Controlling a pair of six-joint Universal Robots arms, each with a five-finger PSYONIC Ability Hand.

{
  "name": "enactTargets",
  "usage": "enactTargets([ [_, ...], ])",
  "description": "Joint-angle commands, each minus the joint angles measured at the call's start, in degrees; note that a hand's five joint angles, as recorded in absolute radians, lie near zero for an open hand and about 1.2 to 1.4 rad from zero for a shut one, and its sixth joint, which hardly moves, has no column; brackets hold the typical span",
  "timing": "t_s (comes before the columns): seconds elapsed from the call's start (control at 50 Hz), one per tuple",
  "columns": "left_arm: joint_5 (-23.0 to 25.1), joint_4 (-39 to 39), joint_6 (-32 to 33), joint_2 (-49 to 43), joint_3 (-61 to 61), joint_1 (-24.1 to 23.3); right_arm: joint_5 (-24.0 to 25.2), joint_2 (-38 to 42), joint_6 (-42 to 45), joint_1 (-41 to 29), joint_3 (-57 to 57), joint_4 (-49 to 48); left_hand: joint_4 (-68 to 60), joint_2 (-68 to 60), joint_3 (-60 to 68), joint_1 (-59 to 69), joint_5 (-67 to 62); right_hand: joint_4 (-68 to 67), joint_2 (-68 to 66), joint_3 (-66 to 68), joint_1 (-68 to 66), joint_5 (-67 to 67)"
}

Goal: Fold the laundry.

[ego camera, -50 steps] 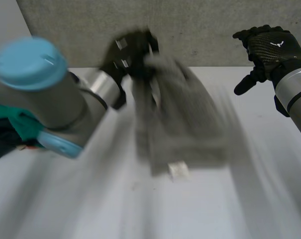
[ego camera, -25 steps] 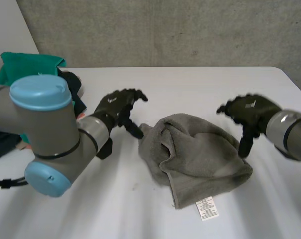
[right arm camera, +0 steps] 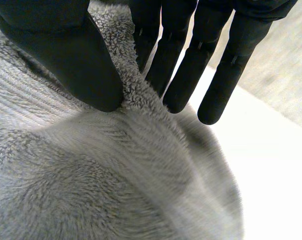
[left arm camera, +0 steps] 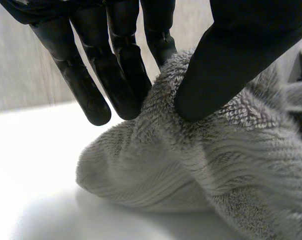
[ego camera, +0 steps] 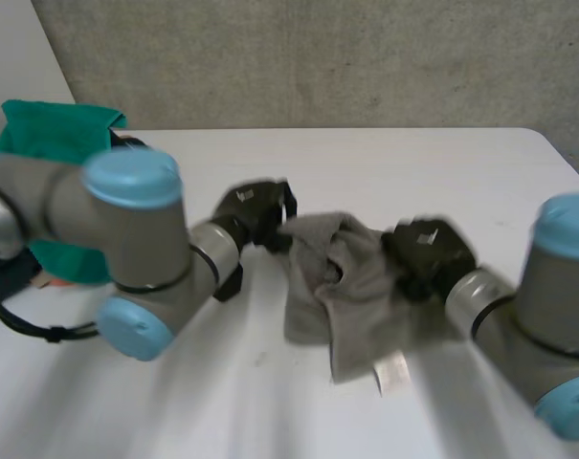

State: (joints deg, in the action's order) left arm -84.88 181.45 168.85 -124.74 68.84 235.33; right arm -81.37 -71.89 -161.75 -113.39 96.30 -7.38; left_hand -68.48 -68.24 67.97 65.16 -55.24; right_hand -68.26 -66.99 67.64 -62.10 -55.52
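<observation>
grey towel point(ego camera: 339, 292) lay crumpled mid-bench point(ego camera: 461, 163) | left hand point(ego camera: 254, 215) pinched its 10 o'clock edge, thumb against fingers | right hand point(ego camera: 425, 251) pinched a fold at 3 o'clock | green cloth point(ego camera: 50, 134) at bench's 10 o'clock

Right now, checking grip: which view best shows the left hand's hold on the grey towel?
Left wrist view: the left hand pinches a ridge of the grey towel between thumb and fingers. In the head view the hand's back hides the pinch. The right wrist view shows the right hand pinching instead.
</observation>
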Motion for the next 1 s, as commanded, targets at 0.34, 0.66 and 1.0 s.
enactTargets([
  [0.34, -0.2, -3.82, 14.46, 13.52, 7.38, 3.29, 16.07, 2.18, 4.77, 11.97, -24.39, 21.62, -11.52, -11.76, 12.03, 14.84, -14.76, -11.74, -13.01, 12.36, -17.9, -14.48],
  [0.66, -1.35, 3.11, 25.39, -10.17, -15.67, 6.89, -1.32, 20.3, 14.27, 5.02, -32.22, 3.17, 51.49, 51.26, -50.99, -48.17, 48.25, 58.26, 56.99, -57.64, 52.1, 55.52],
  [1.0, -3.28, 2.86, 24.86, 19.88, 22.02, 1.45, -4.15, 3.25, 7.53, 5.45, -14.93, 20.63, 41.78, 41.54, -41.27, -38.46, 38.54, 53.32, 52.04, -52.69, 47.15, 50.58],
])
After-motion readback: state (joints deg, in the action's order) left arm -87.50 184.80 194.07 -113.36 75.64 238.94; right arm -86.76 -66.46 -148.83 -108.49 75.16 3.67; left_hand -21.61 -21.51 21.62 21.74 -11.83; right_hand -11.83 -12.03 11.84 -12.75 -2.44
